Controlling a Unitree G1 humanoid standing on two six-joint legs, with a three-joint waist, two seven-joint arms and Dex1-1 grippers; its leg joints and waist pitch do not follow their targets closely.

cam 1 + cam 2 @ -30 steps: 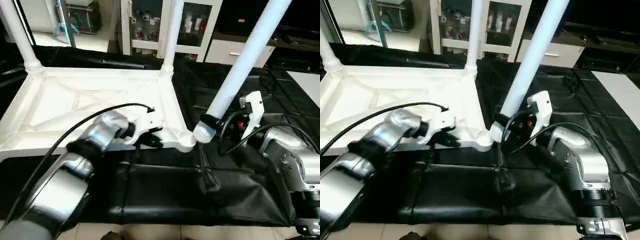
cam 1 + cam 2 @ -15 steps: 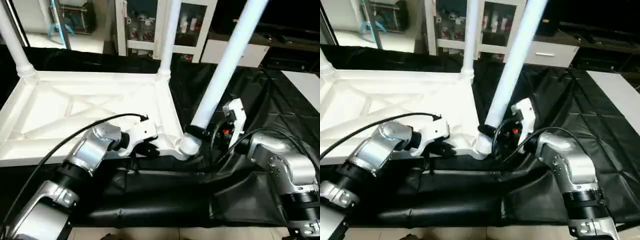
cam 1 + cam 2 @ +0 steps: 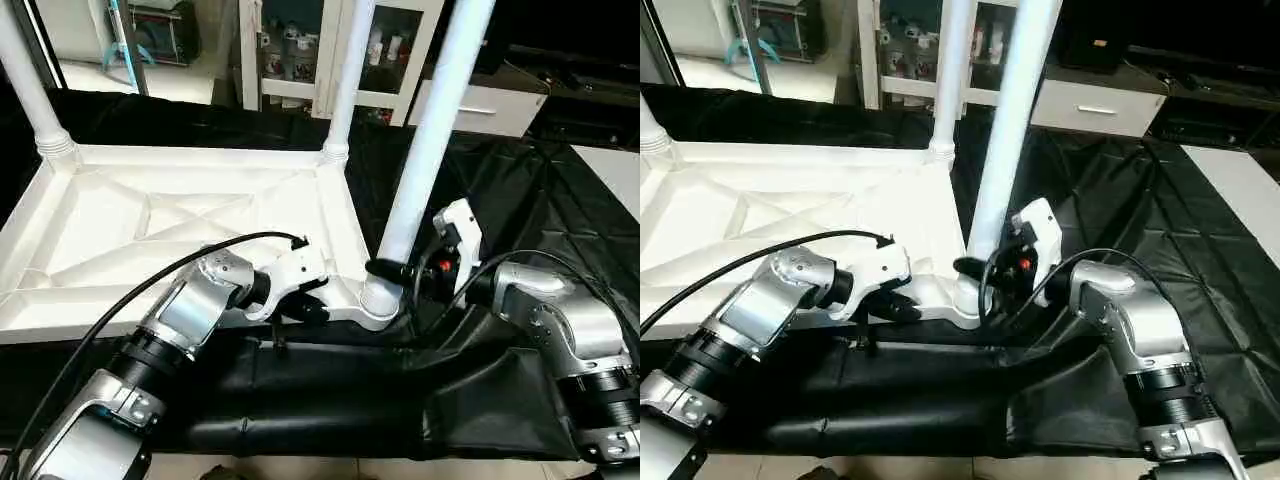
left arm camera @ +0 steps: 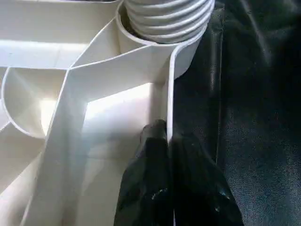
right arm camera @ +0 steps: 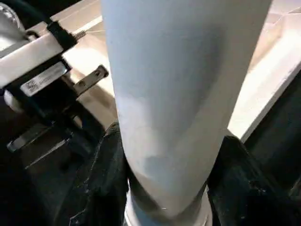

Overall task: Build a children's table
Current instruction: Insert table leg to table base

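Lying upside down on the black cloth of the work table (image 3: 520, 200), the children's table top (image 3: 120, 225) is seen with its X-ribbed underside facing up, near the table's front edge. Two white legs (image 3: 345, 80) are already standing upright at its far corners. A third leg (image 3: 425, 170) is held almost upright at the top's near right corner, its ribbed end seated in the corner lobe socket (image 4: 155, 42). This leg is clasped low down by the right gripper (image 3: 985, 275), a black finger (image 5: 101, 174) being pressed against each side of the tube. The thin near rim of the top, just beside that corner, is pinched by the left gripper (image 4: 167, 141), whose black fingers (image 4: 146, 174) are closed with one on either side of the rim wall.
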